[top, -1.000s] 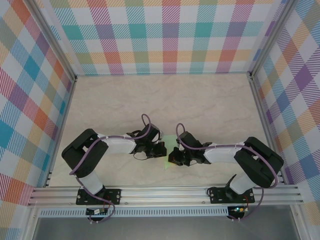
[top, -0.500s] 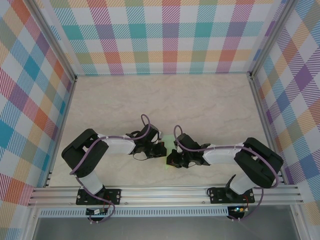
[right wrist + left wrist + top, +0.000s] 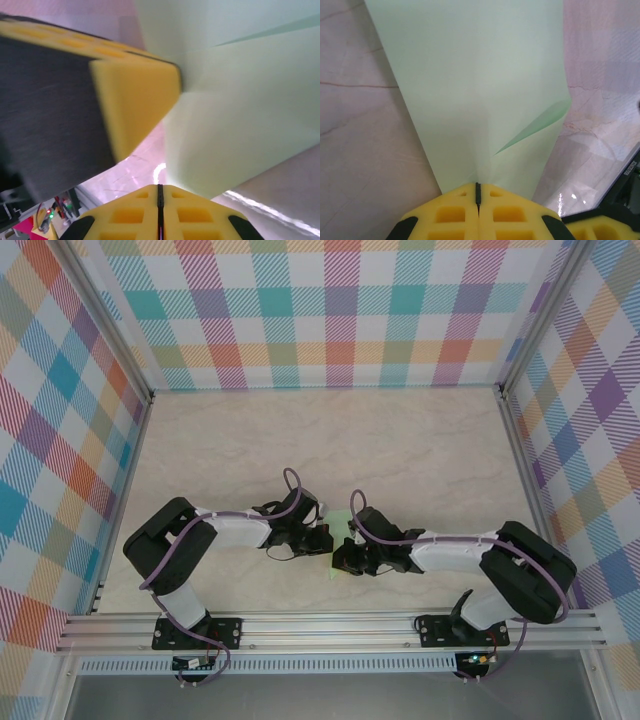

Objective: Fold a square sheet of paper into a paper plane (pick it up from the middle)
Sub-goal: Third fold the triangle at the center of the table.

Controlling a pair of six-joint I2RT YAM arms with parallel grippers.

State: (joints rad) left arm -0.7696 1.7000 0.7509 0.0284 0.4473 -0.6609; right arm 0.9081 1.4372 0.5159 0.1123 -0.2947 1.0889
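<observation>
The paper (image 3: 470, 75) runs off the left wrist view's top.

The left gripper (image 3: 324, 538) and right gripper (image 3: 341, 558) meet at the paper sheet (image 3: 340, 525), each barring the other's path. Beyond them bare table (image 3: 330, 440) runs to the checked walls (image 3: 340, 310) closing three sides.

Lab test cell: aluminium frame rail (image 3: 330, 625), plaid wall panels (image 3: 340, 310), marble-look tabletop (image 3: 330, 440)

There are two robot arms, the left arm (image 3: 235, 530) and the right arm (image 3: 455, 552). Each has one gripper, so that makes two: the left gripper (image 3: 477, 194) and the right gripper (image 3: 160, 194). I count one green sheet of paper (image 3: 470, 75), I think, one table (image 3: 300, 440) and three checked walls (image 3: 340, 310).
</observation>
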